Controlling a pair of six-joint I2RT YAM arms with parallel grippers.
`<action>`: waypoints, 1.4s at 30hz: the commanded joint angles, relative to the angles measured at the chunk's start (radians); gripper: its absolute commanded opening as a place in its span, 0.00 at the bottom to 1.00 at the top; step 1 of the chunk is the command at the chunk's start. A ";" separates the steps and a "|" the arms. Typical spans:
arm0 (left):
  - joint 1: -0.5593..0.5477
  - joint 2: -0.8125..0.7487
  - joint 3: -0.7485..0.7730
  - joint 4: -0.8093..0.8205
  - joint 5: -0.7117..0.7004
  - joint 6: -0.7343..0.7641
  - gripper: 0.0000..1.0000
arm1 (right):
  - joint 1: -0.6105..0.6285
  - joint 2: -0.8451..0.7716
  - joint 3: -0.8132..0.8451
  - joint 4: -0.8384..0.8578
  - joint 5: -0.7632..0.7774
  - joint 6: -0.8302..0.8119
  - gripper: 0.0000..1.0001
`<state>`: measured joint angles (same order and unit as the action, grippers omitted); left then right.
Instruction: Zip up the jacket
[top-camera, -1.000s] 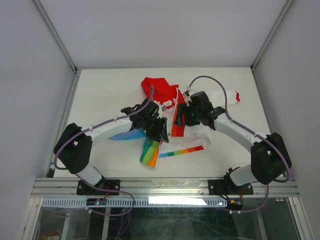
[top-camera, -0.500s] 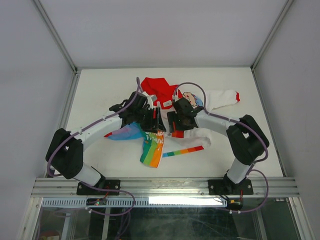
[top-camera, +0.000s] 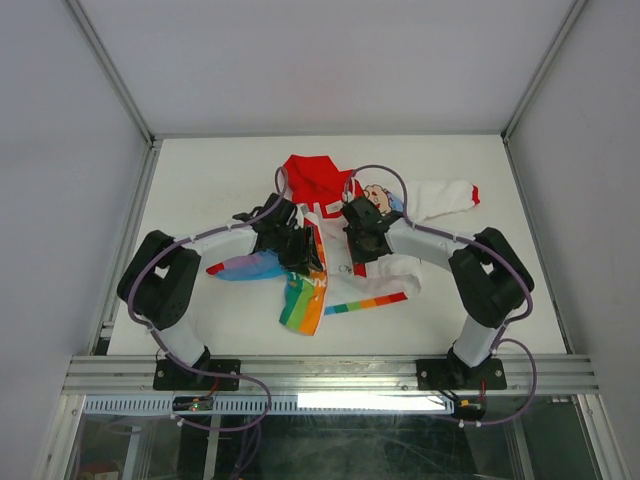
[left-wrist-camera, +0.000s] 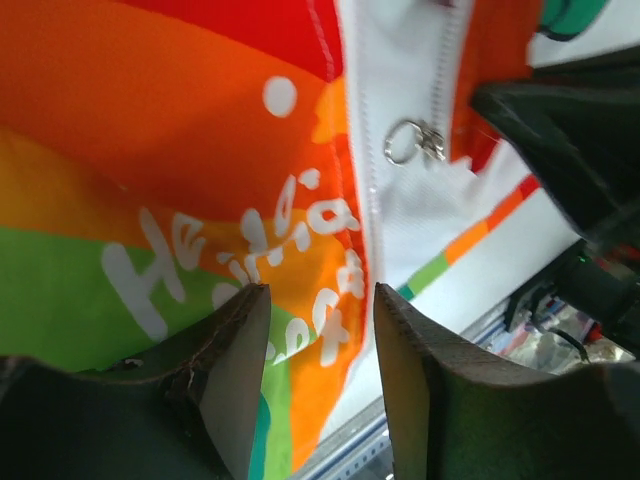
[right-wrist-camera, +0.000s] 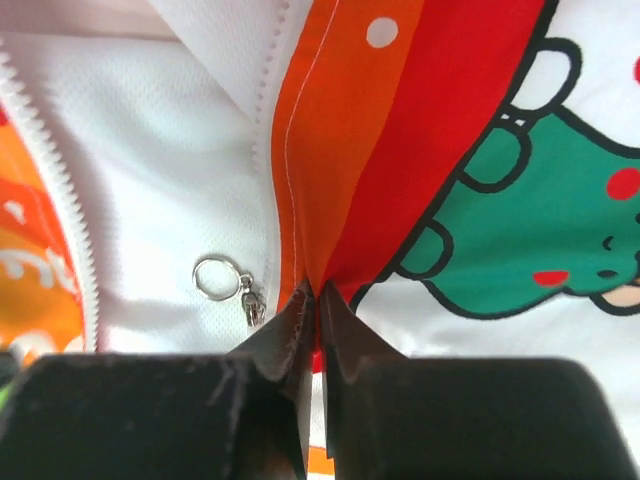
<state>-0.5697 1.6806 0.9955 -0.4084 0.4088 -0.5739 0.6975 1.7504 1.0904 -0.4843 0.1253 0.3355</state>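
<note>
The jacket (top-camera: 398, 272) lies rumpled and unzipped in the middle of the table, red hood (top-camera: 312, 178) at the far side, one white sleeve (top-camera: 440, 198) out to the right, rainbow panel (top-camera: 303, 300) toward me. My right gripper (right-wrist-camera: 318, 292) is shut on a fold of the orange-red front edge, beside the zipper teeth. The zipper pull's metal ring (right-wrist-camera: 214, 277) hangs free just left of those fingers. My left gripper (left-wrist-camera: 320, 365) is open over the lettered rainbow panel (left-wrist-camera: 200, 230); the same ring (left-wrist-camera: 408, 142) shows above it.
The white table (top-camera: 200, 180) is walled by a metal frame, with its front rail (top-camera: 330, 375) near the arm bases. A green cartoon print (right-wrist-camera: 545, 215) sits right of the gripped fold. Both arms bend inward and meet over the jacket.
My right gripper has shut on the jacket's front edge after moving down. The left arm has folded nearer, its gripper widening briefly, then narrowing back over the rainbow panel.
</note>
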 joint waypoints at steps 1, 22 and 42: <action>-0.003 0.051 0.021 0.078 -0.042 0.035 0.46 | 0.005 -0.117 0.042 -0.042 -0.026 -0.029 0.04; 0.054 0.238 0.198 0.139 -0.120 0.045 0.43 | 0.016 -0.308 -0.305 0.198 -0.599 0.017 0.00; 0.060 -0.223 -0.112 0.294 0.097 -0.215 0.59 | -0.013 -0.422 -0.447 0.566 -0.722 0.142 0.00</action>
<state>-0.5129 1.5043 0.9447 -0.2543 0.3737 -0.6575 0.6914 1.3857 0.6769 -0.1036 -0.5117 0.4175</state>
